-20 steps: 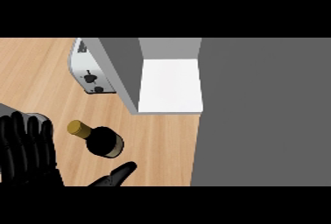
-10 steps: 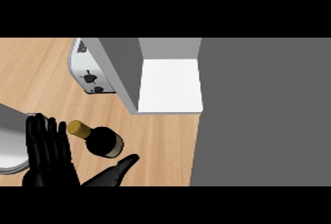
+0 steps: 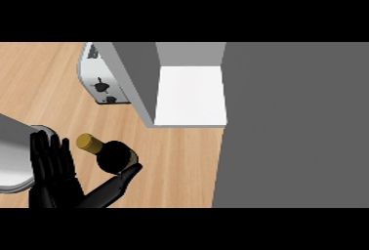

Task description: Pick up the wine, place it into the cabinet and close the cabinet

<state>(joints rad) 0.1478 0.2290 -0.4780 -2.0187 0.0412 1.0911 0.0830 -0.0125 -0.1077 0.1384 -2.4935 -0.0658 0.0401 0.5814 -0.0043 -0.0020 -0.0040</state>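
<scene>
Black hand (only one seen) is spread open beside one wine bottle, thumb touching it, nothing gripped.

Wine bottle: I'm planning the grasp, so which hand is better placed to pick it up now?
Left. The left hand is open right beside the wine, with its fingers to the bottle's left and its thumb just below it. The right hand shows nowhere in the view.

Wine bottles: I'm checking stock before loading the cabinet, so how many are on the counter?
1. The bottle stands on the counter, below the open cabinet, beside the hand.
</scene>
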